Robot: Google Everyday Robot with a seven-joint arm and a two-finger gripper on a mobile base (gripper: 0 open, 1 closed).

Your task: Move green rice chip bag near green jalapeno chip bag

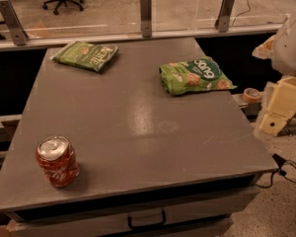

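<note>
Green rice chip bag [195, 75] is found lying flat on the grey table [138, 127], in the upper right of the frame near the table's right edge, with its dark round logo turned toward the upper right. The green jalapeno chip bag [86, 55] is seen in the upper left of the frame, near the far edge, and the two bags are well apart with bare tabletop between them. A red soda can [57, 161] is stood upright in the lower left, well away from both. The task is judged to be at its very start: the rice bag is not yet gripped or lifted, and the whole carry toward the upper left is left to be done. The gripper [276, 113] is taken to be the pale blocky part at the right edge of the frame, off the table and to the lower right of the rice bag, apart from it; it is open. A reach leftward over the table's right edge is judged to be needed before the bag can be grasped
</note>
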